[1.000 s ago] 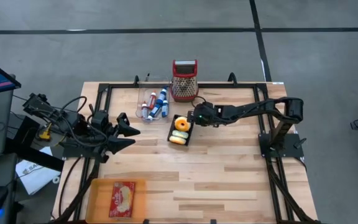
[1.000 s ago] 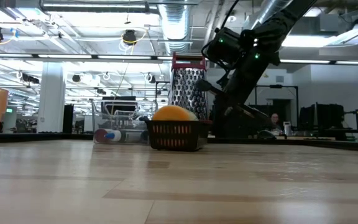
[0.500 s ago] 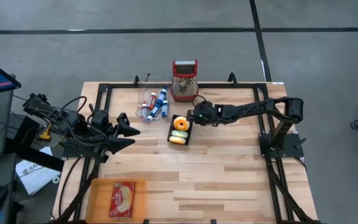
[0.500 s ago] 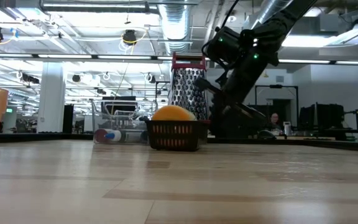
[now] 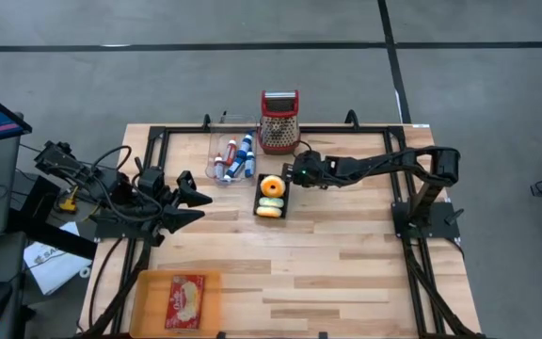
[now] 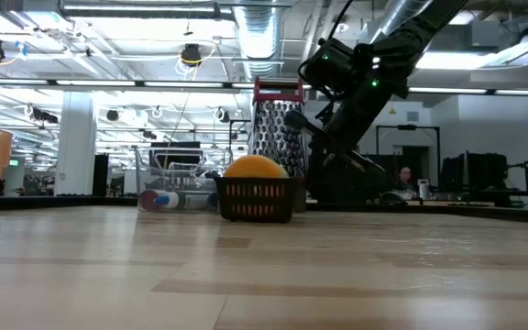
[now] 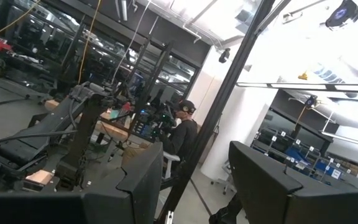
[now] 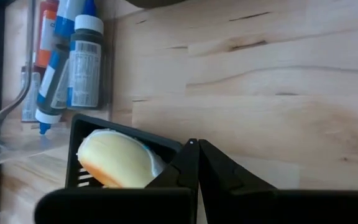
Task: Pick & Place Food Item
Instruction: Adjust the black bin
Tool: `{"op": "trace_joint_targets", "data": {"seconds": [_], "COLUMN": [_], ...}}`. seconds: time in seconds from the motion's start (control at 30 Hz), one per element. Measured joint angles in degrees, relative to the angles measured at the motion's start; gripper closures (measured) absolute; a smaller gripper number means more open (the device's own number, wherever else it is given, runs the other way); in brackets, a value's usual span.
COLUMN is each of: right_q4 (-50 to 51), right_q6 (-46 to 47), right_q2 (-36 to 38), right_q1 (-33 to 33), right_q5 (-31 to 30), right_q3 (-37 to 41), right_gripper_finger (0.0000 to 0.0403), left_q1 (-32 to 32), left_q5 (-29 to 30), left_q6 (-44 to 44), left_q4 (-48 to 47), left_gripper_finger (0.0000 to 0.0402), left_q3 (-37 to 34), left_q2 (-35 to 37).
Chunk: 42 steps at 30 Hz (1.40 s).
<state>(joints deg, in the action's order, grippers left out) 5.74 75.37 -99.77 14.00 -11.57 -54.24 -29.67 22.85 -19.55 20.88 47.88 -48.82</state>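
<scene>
Right pincer (image 5: 293, 176) sits fully closed, holding nothing, just right of the black basket (image 5: 272, 198) at centre frame of the high view; in the right wrist view its two tips meet at the basket rim (image 8: 114, 134). Left pincer (image 5: 199, 206) waits at the left edge of the surface (image 5: 346, 254), fingers parted, nothing between them.

Basket long axis runs top to bottom in the high view, slightly tilted. Inside: a round orange bun-like item (image 5: 272, 185) at the upper end, a yellow item (image 5: 269, 210) at the lower end. No readable writing on either.

Above the basket stands a red-topped metal grater (image 5: 279, 121); upper left of it a clear tray (image 5: 222, 151) of bottles (image 5: 245, 153), label text too small to read. Orange tray (image 5: 179, 299) with a red packet (image 5: 186, 298) lies at lower left, print illegible. A person (image 7: 180, 134) sits in the room behind, in the left wrist view.
</scene>
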Motion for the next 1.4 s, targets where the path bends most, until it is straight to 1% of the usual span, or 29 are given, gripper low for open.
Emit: {"op": "trace_joint_targets", "data": {"seconds": [0.37, 0.63, 0.83, 1.1, 1.3, 1.4], "right_q4": [-2.4, -1.9, 0.5, -2.7, -4.1, -6.3], "right_q6": [-1.3, -1.9, 0.8, -1.9, -2.3, -2.3], "right_q2": [0.0, 0.0, 0.0, 0.0, 0.0, 0.0], "right_q1": [-0.1, -0.5, -0.5, -0.4, -0.3, -0.3], "right_q5": [1.2, 1.2, -1.3, 1.3, 1.2, 1.1], "right_q3": [0.0, 0.0, 0.0, 0.0, 0.0, 0.0], "right_gripper_finger": [0.0403, 0.0403, 0.0403, 0.0403, 0.0403, 0.0403], "left_q1": [0.0, 0.0, 0.0, 0.0, 0.0, 0.0], "left_q5": [-0.1, 0.0, 0.1, 0.1, 0.1, 0.0], "left_q6": [0.0, 0.0, 0.0, 0.1, 0.2, 0.2], "left_q4": [0.0, 0.0, 0.0, -0.1, -0.1, -0.3], "left_gripper_finger": [0.0219, 0.0219, 0.0219, 0.0219, 0.0219, 0.0219], "left_q3": [0.0, 0.0, 0.0, 0.0, 0.0, 0.0], "left_q2": [0.0, 0.0, 0.0, 0.0, 0.0, 0.0]}}
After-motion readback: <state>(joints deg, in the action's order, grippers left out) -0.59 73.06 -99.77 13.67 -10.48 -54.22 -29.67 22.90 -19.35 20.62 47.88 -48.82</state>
